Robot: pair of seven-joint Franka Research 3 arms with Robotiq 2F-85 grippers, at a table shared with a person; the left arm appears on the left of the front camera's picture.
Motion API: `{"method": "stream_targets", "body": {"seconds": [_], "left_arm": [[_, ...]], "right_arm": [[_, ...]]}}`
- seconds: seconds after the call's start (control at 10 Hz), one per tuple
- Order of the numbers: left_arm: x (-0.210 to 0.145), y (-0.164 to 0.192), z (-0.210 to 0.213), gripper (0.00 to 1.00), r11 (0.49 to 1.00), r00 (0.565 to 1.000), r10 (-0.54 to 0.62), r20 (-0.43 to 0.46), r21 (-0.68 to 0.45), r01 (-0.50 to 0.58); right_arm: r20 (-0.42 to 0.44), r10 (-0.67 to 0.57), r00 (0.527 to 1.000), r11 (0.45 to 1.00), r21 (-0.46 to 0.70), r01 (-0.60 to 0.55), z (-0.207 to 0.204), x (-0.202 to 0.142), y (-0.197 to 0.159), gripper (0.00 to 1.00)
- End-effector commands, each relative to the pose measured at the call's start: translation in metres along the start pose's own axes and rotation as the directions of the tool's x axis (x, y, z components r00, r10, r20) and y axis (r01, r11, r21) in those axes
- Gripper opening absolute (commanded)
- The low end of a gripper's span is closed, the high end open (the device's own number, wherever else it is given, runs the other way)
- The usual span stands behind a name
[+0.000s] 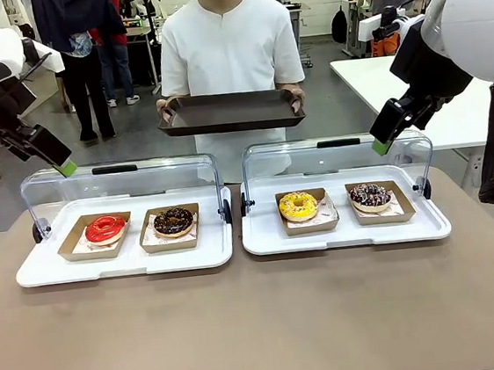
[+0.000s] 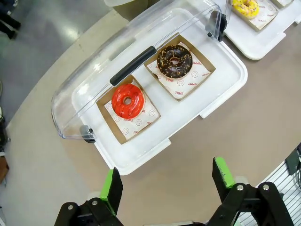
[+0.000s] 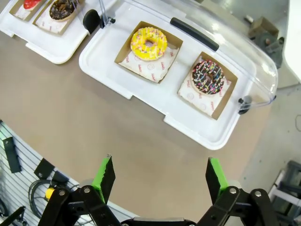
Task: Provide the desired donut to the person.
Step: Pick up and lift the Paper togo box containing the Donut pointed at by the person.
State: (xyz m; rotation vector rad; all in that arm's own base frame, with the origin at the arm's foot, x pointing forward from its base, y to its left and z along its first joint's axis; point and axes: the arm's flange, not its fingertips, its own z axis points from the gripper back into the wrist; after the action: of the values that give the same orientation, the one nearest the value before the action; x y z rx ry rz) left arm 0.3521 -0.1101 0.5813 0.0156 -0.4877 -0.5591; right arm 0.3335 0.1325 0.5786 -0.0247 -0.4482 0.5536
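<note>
Above table's near side, left gripper (image 2: 167, 168) and right gripper (image 3: 160, 162) hover, jaws wide apart, nothing gripped. Red donut (image 1: 105, 228) and chocolate donut (image 1: 173, 220) laid in left case (image 1: 123, 267); yellow donut (image 1: 299, 204) and sprinkled donut (image 1: 371, 194) in right case (image 1: 350, 238). Wanted one not indicated; person's (image 1: 229, 45) choice to be awaited. Card boat to be pinched by rim, icing spared. Donuts flat, holes up, round: no long axis.

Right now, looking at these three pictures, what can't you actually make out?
- Front view: print on the paper liners, too small to read.
- Right wrist view: most of the red donut, cut off by the top edge.
- Left wrist view: part of the yellow donut, cut off by the top edge.
</note>
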Motion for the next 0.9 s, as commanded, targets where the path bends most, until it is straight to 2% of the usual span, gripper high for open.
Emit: {"method": "stream_targets", "body": {"seconds": [0.0, 0.1, 0.2, 0.3, 0.4, 0.5, 0.7, 0.8], "left_arm": [[0.000, 0.000, 0.000, 1.00, 1.000, 1.000, 0.000, 0.000, 0.000, 0.000], [-0.005, 0.024, 0.000, 1.00, 0.990, 0.999, -0.023, 0.028, -0.137, 0.027], [-0.007, 0.044, 0.006, 1.00, 0.964, 0.995, -0.071, 0.077, -0.253, 0.088], [-0.014, 0.059, 0.014, 1.00, 0.920, 0.980, -0.121, 0.160, -0.352, 0.171], [-0.022, 0.080, 0.018, 1.00, 0.882, 0.960, -0.135, 0.245, -0.412, 0.229], [-0.033, 0.102, 0.017, 1.00, 0.847, 0.938, -0.114, 0.328, -0.461, 0.264], [-0.055, 0.143, 0.010, 1.00, 0.796, 0.905, -0.036, 0.423, -0.536, 0.282], [-0.068, 0.151, 0.008, 1.00, 0.786, 0.893, -0.007, 0.451, -0.549, 0.284]], "right_arm": [[-0.006, 0.019, 1.000, 0.980, 0.197, -0.018, 0.005, -0.002, -0.029, 1.00], [-0.019, 0.017, 1.000, 0.942, 0.336, -0.010, 0.008, -0.004, -0.063, 1.00], [-0.001, 0.033, 0.999, 0.875, 0.483, -0.028, 0.015, -0.007, -0.097, 1.00], [0.033, 0.070, 0.997, 0.809, 0.583, -0.077, 0.024, -0.015, -0.125, 1.00], [0.098, 0.089, 0.991, 0.782, 0.610, -0.131, 0.031, -0.023, -0.154, 1.00], [0.174, 0.066, 0.983, 0.720, 0.673, -0.167, 0.036, -0.033, -0.186, 1.00], [0.335, -0.011, 0.942, 0.645, 0.723, -0.250, 0.036, -0.059, -0.232, 1.00], [0.404, -0.046, 0.913, 0.654, 0.703, -0.278, 0.034, -0.071, -0.249, 1.00]]}}
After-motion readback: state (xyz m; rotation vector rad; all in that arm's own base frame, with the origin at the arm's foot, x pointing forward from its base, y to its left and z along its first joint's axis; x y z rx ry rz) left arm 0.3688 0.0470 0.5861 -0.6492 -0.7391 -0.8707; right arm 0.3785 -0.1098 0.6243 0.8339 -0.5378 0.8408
